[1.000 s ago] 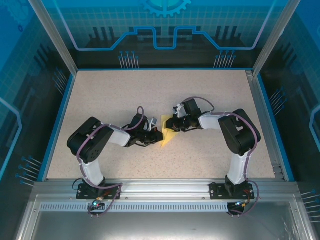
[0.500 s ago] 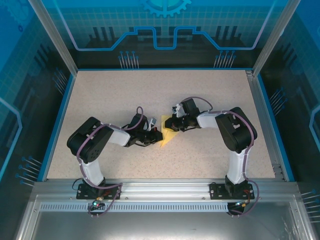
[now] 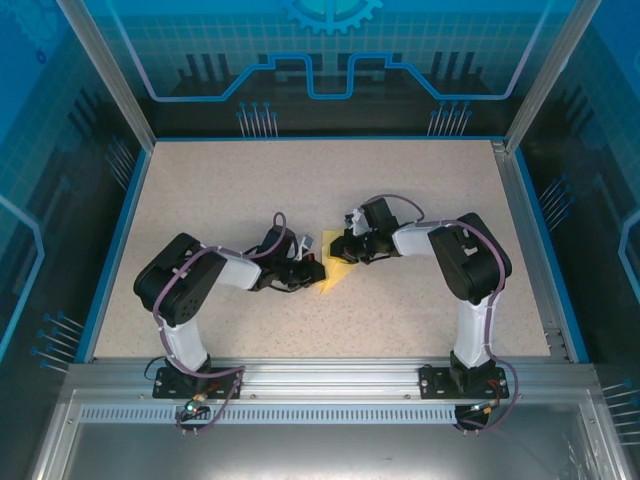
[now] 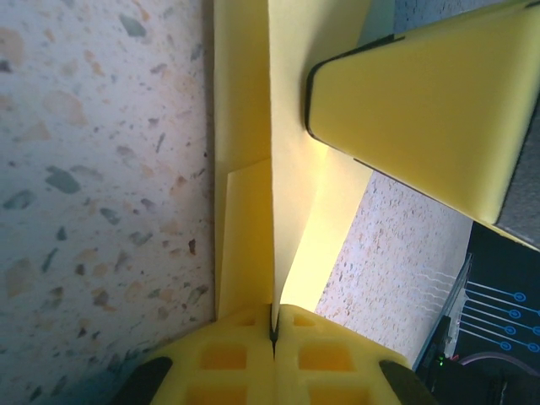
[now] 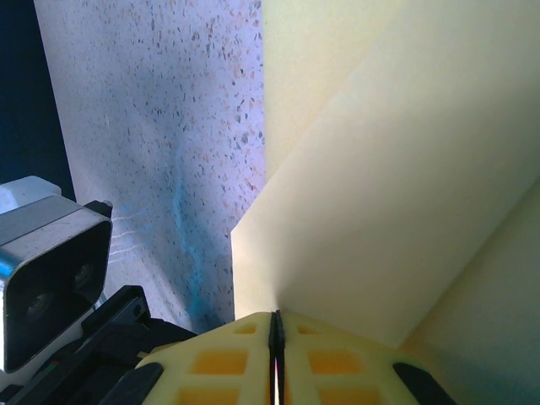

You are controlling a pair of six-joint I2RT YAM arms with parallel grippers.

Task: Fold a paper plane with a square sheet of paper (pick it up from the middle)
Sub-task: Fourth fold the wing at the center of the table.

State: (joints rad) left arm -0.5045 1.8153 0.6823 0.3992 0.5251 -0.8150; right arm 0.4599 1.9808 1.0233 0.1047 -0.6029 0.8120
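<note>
The square sheet of paper (image 3: 339,275), thin, pale yellow and partly folded, lay at the centre of the top view. The left gripper (image 4: 272,325) pinched one edge, and the right gripper (image 5: 274,325) was slightly open at the paper. A sharp crease probably needed slow, even tension.

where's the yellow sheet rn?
In the top view, the yellow sheet is near the middle of the table, partly folded. The left gripper is shut on its left side and the right gripper is slightly open on its right.

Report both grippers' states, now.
Left gripper: shut on the paper.
Right gripper: slightly open at the paper.
</note>
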